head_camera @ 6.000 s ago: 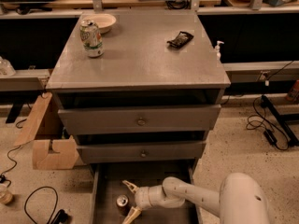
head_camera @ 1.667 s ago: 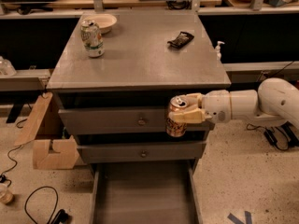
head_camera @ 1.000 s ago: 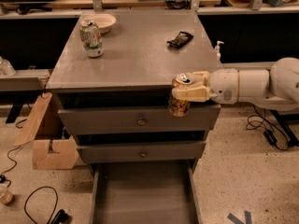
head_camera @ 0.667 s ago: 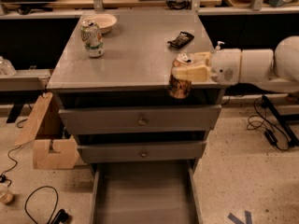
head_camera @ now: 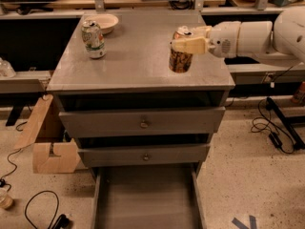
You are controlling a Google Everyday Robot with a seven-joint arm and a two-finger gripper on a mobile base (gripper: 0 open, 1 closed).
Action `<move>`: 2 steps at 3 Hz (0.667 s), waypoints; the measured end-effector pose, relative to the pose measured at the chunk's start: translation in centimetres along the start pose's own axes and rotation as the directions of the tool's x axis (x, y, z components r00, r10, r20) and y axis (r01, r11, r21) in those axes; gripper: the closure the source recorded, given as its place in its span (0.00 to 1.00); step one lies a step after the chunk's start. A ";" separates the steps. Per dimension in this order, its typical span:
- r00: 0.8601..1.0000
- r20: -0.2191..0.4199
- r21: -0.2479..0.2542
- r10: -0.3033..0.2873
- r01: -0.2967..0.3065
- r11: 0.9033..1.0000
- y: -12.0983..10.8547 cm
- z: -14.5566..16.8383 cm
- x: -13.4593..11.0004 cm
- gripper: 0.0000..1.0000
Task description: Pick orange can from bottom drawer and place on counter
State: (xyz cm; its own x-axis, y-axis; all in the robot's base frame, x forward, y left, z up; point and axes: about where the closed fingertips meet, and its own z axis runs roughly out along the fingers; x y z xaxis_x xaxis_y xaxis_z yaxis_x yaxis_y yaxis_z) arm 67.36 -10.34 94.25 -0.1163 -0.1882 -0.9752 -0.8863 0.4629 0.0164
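Pinching the orange can (head_camera: 180, 61), end effector (head_camera: 184, 41) now over the counter (head_camera: 133, 56), further in.

My white, rounded arm (head_camera: 252, 36) reaches in from the right edge, lying nearly level with its wrist pointing left. At its end I see the tan two-finger gripper (head_camera: 185, 45), over the right part of the flat grey metal counter (head_camera: 133, 61). Its fingers are clamped around the upper part of the small orange-brown soda can (head_camera: 179, 62), which it holds upright.
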 end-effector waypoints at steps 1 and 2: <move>0.999 -0.014 0.042 -0.029 0.029 0.999 -2.4 1.6 0.7 1.00; 0.998 -0.015 0.062 -0.057 0.058 0.996 -3.4 2.9 3.3 1.00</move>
State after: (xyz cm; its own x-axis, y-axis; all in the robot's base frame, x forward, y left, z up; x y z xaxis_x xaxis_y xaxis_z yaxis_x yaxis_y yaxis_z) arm 71.30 -10.05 90.38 -0.0723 -0.2277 -0.9710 -0.8619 0.5041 -0.0541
